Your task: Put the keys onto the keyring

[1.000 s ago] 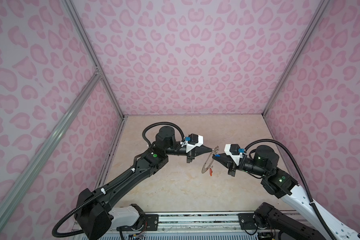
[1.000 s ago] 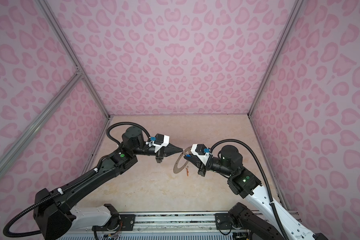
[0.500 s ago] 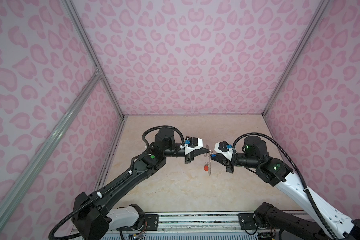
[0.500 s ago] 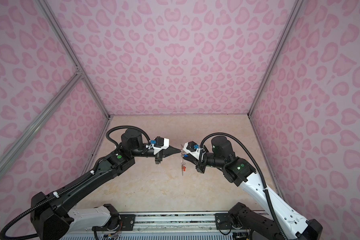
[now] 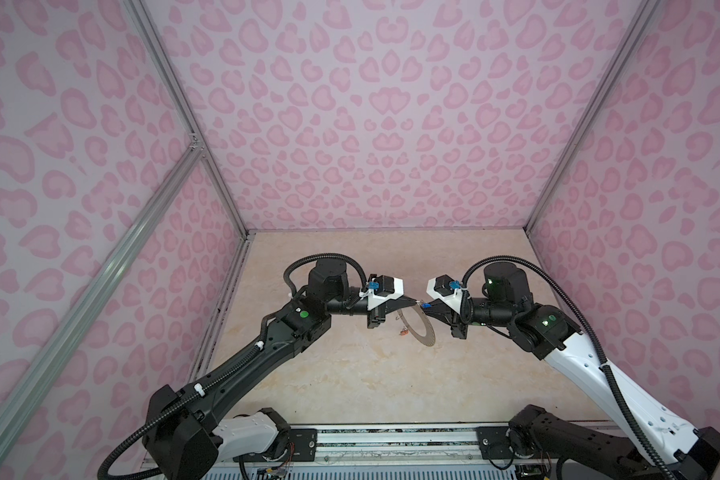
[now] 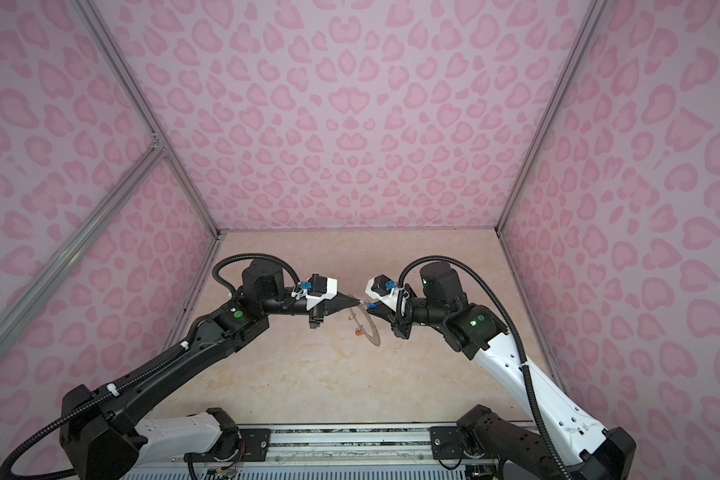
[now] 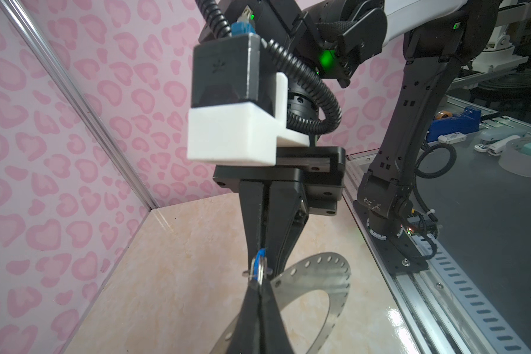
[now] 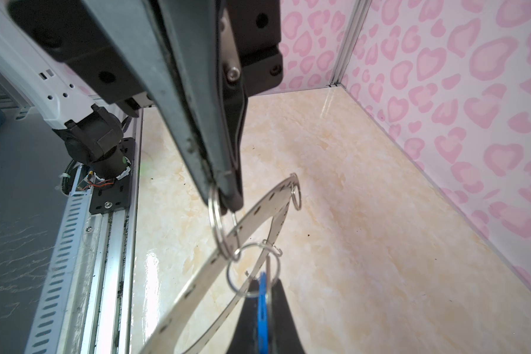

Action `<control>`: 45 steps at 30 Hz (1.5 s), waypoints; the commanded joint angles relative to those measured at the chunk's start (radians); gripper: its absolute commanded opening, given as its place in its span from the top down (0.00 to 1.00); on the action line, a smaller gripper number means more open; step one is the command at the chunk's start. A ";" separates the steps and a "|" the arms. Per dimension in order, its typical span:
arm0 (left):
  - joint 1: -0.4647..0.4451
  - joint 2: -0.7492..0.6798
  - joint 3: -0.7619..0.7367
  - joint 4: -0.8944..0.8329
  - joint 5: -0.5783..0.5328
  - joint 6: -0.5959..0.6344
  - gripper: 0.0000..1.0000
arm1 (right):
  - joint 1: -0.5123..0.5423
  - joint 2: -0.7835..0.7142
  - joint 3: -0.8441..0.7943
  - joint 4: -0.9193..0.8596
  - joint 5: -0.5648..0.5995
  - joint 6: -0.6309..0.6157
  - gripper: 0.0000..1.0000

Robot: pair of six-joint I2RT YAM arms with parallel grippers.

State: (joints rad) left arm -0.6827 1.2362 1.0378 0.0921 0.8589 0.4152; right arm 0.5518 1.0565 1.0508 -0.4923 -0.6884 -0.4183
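The keyring, a flat grey disc with small holes round the rim, hangs in the air between both arms. My left gripper is shut on a thin wire loop that threads the disc's edge. Tip to tip with it, my right gripper is shut on the blue-tagged key, whose own wire ring lies against the disc. The red-tagged key dangles from the disc's lower left rim.
A beige marble-look floor lies below, closed in by pink-patterned walls on three sides. An aluminium rail with both arm bases runs along the front edge. Outside the booth, tape and tools lie on a grey bench.
My right arm has moved down and in toward the left gripper, bringing the blue key to its tip. The disc has turned, from nearly edge-on half a second ago to showing its lower arc.
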 commanded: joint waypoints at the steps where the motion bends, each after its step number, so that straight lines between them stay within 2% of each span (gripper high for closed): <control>1: -0.002 0.009 0.008 0.039 0.038 0.008 0.97 | 0.004 0.011 0.004 -0.013 -0.008 -0.008 1.00; 23: -0.001 0.033 0.004 -0.015 -0.077 0.017 0.97 | 0.013 -0.003 0.096 -0.118 0.031 -0.075 1.00; 33: 0.002 0.024 -0.014 -0.025 -0.122 0.025 0.97 | 0.038 0.063 0.192 -0.271 0.095 -0.161 1.00; 45: 0.028 -0.014 -0.051 0.045 -0.043 -0.014 0.97 | 0.087 0.095 0.191 -0.369 0.223 -0.213 1.00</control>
State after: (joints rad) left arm -0.6601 1.2343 0.9901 0.0700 0.8043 0.4248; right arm 0.6270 1.1454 1.2522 -0.8139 -0.5068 -0.6170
